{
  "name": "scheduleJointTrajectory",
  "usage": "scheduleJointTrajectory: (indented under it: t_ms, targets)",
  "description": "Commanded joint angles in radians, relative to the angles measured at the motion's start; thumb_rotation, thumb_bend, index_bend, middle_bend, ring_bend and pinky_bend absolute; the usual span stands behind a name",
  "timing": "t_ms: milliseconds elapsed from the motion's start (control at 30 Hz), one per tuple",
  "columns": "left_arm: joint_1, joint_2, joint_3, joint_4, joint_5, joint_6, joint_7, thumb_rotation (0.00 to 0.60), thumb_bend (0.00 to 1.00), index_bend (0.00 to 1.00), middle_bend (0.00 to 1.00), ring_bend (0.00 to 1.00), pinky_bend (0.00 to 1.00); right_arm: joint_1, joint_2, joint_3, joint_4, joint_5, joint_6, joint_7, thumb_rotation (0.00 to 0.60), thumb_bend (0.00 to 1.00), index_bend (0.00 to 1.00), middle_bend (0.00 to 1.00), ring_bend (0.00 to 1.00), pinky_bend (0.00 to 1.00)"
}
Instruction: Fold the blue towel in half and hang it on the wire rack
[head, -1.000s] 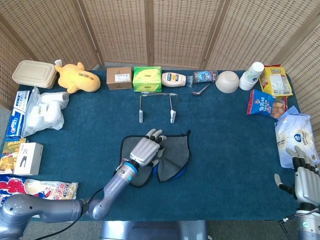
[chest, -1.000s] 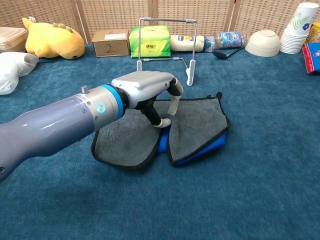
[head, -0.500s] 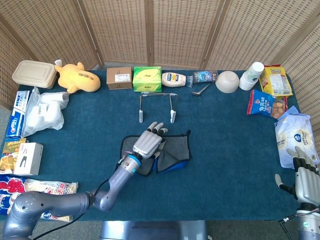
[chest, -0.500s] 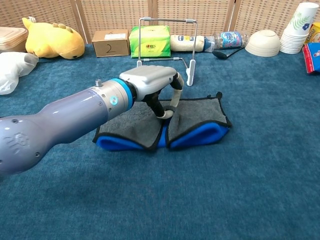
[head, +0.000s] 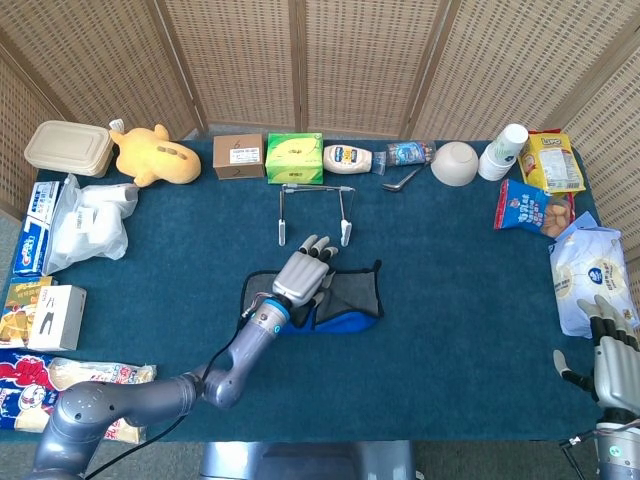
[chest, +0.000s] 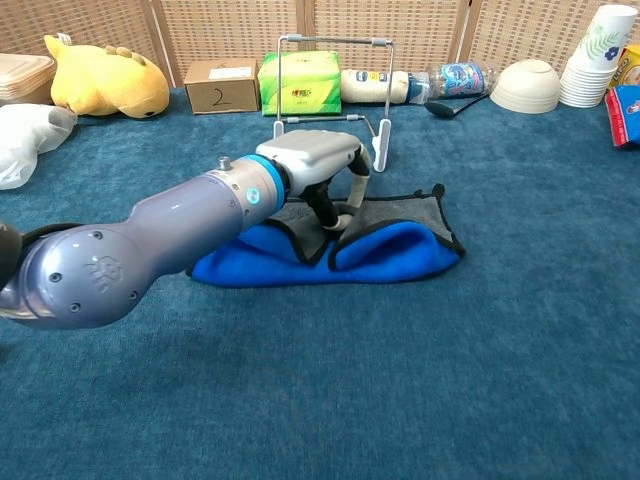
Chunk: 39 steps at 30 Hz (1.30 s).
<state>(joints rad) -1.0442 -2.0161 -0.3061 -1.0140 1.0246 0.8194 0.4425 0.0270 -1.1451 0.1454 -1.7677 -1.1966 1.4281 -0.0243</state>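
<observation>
On blue carpeted table (head: 450, 330), wicker screens (head: 300, 60) behind.

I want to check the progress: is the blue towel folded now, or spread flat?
Partly folded. The blue towel has its near edge rolled up toward the wire rack, blue side showing, while the left robot hand holds it.

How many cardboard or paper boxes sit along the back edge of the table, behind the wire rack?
2: a brown cardboard box marked with a 2, and a green box beside it on its right, both just behind the wire rack. None appears hidden there.
</observation>
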Motion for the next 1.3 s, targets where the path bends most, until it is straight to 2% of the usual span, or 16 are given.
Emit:
scheduleJointTrajectory:
  t_ms: [33, 133, 300, 400, 500, 833, 1067, 1300]
  targets:
    - [-0.007, -0.009, -0.003, 0.017, 0.004, -0.006, -0.012, 0.6, 0.45, 0.56, 0.17, 0.0, 0.0, -0.001, 0.001, 0.0, -0.002, 0.002, 0.001, -0.001, 0.6, 0.33, 0.12, 0.03, 0.0, 0.0]
    - [-0.008, -0.012, -0.001, 0.023, 0.006, -0.008, -0.019, 0.6, 0.44, 0.47, 0.15, 0.0, 0.0, -0.003, 0.001, 0.0, -0.003, 0.003, 0.002, -0.002, 0.6, 0.33, 0.12, 0.03, 0.0, 0.0]
    - [0.002, -0.003, 0.004, 0.008, 0.015, 0.005, -0.029, 0.6, 0.4, 0.22, 0.08, 0.0, 0.0, -0.002, 0.001, 0.001, -0.006, 0.0, 0.002, -0.002, 0.6, 0.33, 0.12, 0.03, 0.0, 0.0]
    - [0.009, 0.007, 0.008, -0.009, 0.021, 0.018, -0.028, 0.6, 0.4, 0.12, 0.05, 0.0, 0.0, 0.0, 0.0, 0.001, -0.006, -0.002, 0.0, -0.003, 0.6, 0.33, 0.12, 0.03, 0.0, 0.0]
    - [0.014, 0.015, 0.007, -0.022, 0.021, 0.025, -0.028, 0.6, 0.4, 0.06, 0.03, 0.0, 0.0, 0.001, 0.0, 0.002, -0.007, -0.003, 0.0, -0.003, 0.6, 0.33, 0.12, 0.03, 0.0, 0.0]
    - [0.037, 0.047, 0.018, -0.087, 0.042, 0.063, -0.033, 0.6, 0.39, 0.02, 0.02, 0.0, 0.0, 0.002, 0.002, 0.002, -0.017, -0.008, 0.002, -0.011, 0.6, 0.33, 0.12, 0.03, 0.0, 0.0]
    - [0.041, 0.051, 0.024, -0.101, 0.037, 0.078, 0.001, 0.6, 0.31, 0.01, 0.01, 0.0, 0.0, 0.002, 0.001, 0.0, -0.023, -0.012, 0.004, -0.015, 0.6, 0.33, 0.12, 0.03, 0.0, 0.0]
    - [0.048, 0.063, 0.018, -0.139, 0.029, 0.086, 0.0, 0.6, 0.3, 0.0, 0.01, 0.0, 0.0, -0.002, 0.004, 0.0, -0.026, -0.012, 0.01, -0.016, 0.6, 0.33, 0.12, 0.03, 0.0, 0.0]
